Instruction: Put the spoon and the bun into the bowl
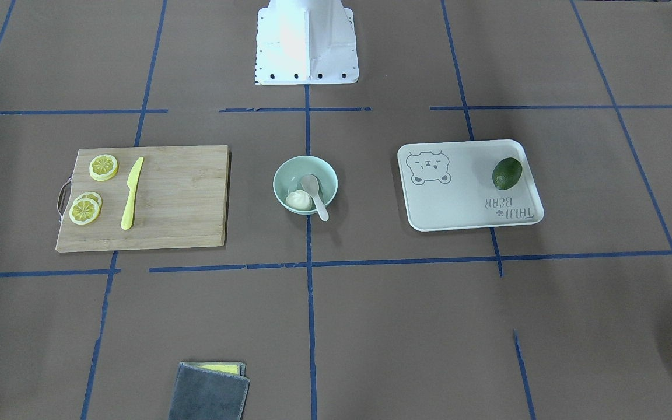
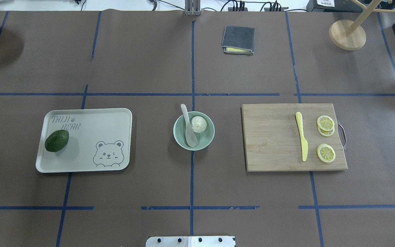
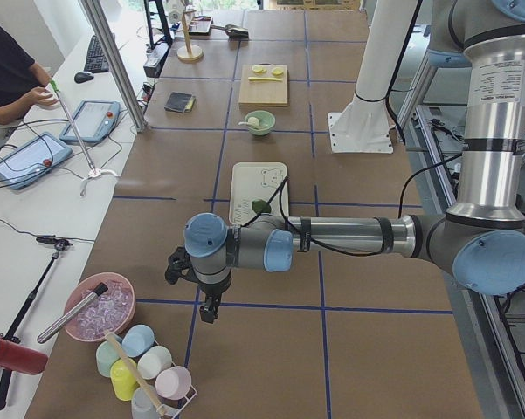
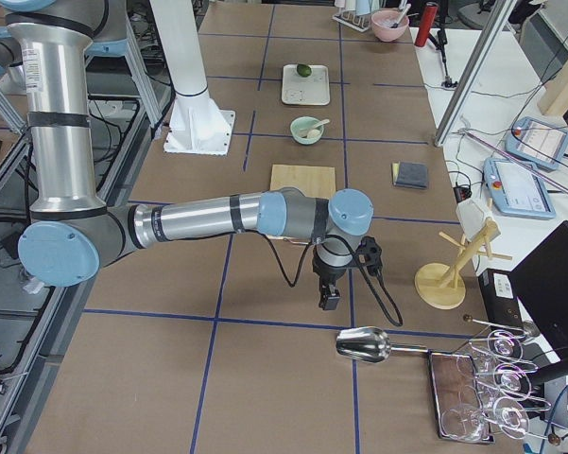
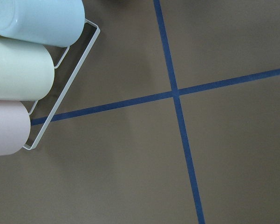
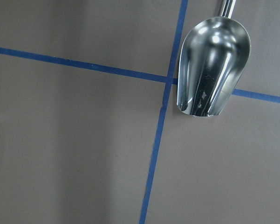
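Note:
The pale mint-green bowl (image 1: pixel 279 175) stands at the table's middle and also shows in the overhead view (image 2: pixel 205 143). The white pleated bun (image 1: pixel 298 200) (image 2: pixel 198 123) lies inside it. The off-white spoon (image 1: pixel 315 192) (image 2: pixel 189 132) rests in the bowl beside the bun, with its handle over the rim. Both arms are far from the bowl, at opposite table ends. My left gripper (image 3: pixel 209 311) hangs near the cup rack. My right gripper (image 4: pixel 328 301) hangs near a metal scoop. I cannot tell whether either is open or shut.
A wooden cutting board (image 2: pixel 273 137) holds a yellow knife (image 2: pixel 301 135) and lemon slices (image 2: pixel 325 152). A bear tray (image 2: pixel 91 127) holds an avocado (image 2: pixel 56 140). A grey cloth (image 2: pixel 238 39) lies far back. Pastel cups (image 5: pixel 23 70) and a metal scoop (image 6: pixel 214 65) sit under the wrists.

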Controlling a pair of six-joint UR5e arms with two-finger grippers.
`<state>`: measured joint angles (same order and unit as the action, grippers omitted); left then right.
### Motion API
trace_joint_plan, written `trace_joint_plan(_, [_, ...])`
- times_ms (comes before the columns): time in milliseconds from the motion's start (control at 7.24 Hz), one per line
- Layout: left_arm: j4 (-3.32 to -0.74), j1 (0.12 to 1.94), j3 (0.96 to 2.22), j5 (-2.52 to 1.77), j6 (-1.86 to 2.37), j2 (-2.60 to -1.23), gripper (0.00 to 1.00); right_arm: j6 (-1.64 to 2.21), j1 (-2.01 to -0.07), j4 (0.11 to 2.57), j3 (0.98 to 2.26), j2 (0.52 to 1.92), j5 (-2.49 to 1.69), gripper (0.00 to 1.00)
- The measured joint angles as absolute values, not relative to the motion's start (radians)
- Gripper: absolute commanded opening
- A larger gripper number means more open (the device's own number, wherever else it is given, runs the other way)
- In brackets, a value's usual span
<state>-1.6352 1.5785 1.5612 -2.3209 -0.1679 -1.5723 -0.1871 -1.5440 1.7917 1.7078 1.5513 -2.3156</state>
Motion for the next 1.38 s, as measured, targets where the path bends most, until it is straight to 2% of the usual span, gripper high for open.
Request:
trace_joint_plan(415, [-1.635,1.578,1.561,-2.32,-0.17,-1.571,1.0,-0.098,-1.561,1.635,1.647,1.587,-2.332,1.0])
trace_joint_plan(1382, [-1.635,1.578,1.564,-2.319,-0.17,-1.564,1.0,-0.04,-1.571,1.617,1.644,1.581,-2.353,1.0])
